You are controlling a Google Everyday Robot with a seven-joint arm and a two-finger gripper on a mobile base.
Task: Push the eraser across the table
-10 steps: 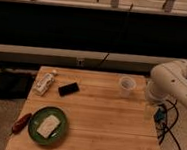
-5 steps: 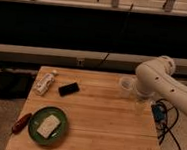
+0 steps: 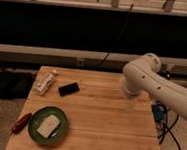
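Observation:
The eraser (image 3: 68,88), a small black rectangular block, lies flat on the wooden table (image 3: 101,130) at the back left. My white arm (image 3: 147,77) reaches in from the right over the back right of the table. The gripper (image 3: 130,100) hangs below the arm's bend, close above the tabletop, well to the right of the eraser and not touching it. A paper cup that stood at the back right is hidden behind the arm.
A white bottle (image 3: 46,81) lies at the back left corner. A green plate (image 3: 48,126) with a pale sponge-like block sits front left, and a red object (image 3: 21,123) lies at the left edge. Cables (image 3: 159,116) hang off the right side.
The arm has swung leftward over the table, from the right edge toward the middle, and now covers the cup. The eraser and the other objects have not moved.

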